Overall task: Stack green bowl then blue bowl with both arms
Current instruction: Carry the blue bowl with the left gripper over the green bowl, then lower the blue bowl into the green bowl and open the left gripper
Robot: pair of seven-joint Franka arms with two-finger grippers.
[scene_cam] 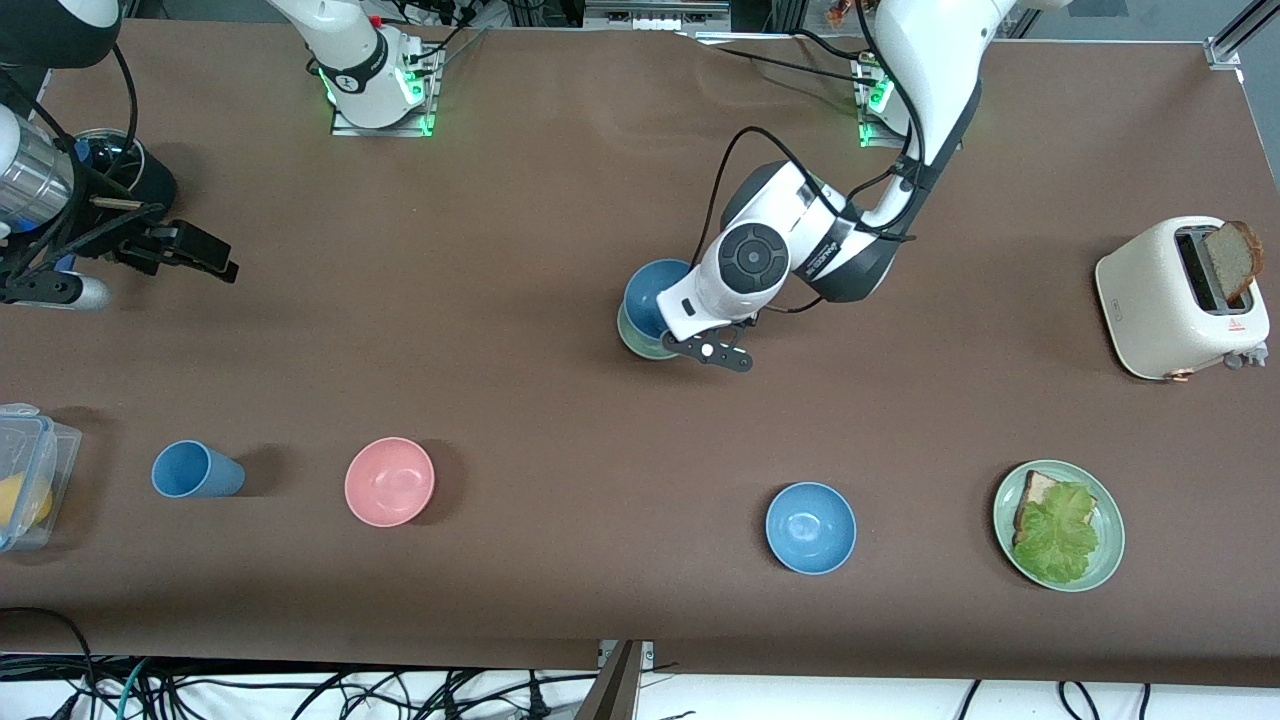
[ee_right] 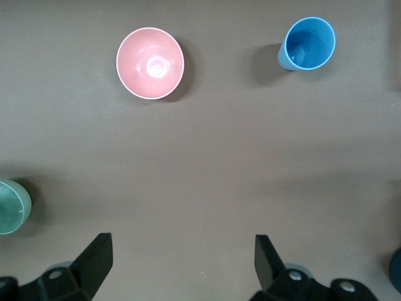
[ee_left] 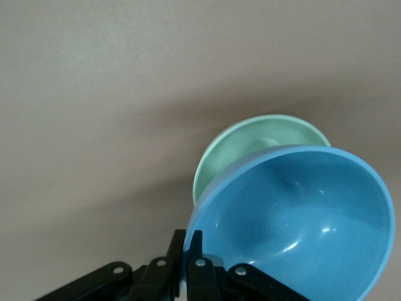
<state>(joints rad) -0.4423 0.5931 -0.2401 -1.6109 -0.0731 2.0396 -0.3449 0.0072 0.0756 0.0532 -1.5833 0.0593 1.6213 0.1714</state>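
The left gripper (scene_cam: pixel 712 350) was over the middle of the desk (scene_cam: pixel 560 250), its fingers (ee_left: pixel 195 263) pinched shut on the rim of the blue bowl (scene_cam: pixel 655 293). In the left wrist view that bowl (ee_left: pixel 294 226) was tilted and lay partly over the green bowl (ee_left: pixel 250 147), hiding much of it; whether the two touched could not be told. From the front, the green bowl (scene_cam: pixel 640 342) showed only as a pale crescent beneath the blue bowl, on the side nearer the camera, with the wrist of the left arm covering part of both. The right gripper (scene_cam: pixel 185 250) was over the desk at the right arm's end, well apart from both bowls, and its fingers (ee_right: pixel 94 260) stood wide apart with nothing between them. In the right wrist view a pink bowl (ee_right: pixel 150 63) and a blue cup (ee_right: pixel 307 44) lay on the desk below it. Nearer the front camera the pink bowl (scene_cam: pixel 389 481) sat beside the blue cup (scene_cam: pixel 195 470), which stood upright, and a second, brighter blue bowl (scene_cam: pixel 810 527) sat between the pink bowl and a green plate (scene_cam: pixel 1108 558) carrying bread and lettuce. A toaster (scene_cam: pixel 1170 300) with a slice of bread in it stood at the left arm's end, and a clear container (scene_cam: pixel 35 470) at the right arm's end.
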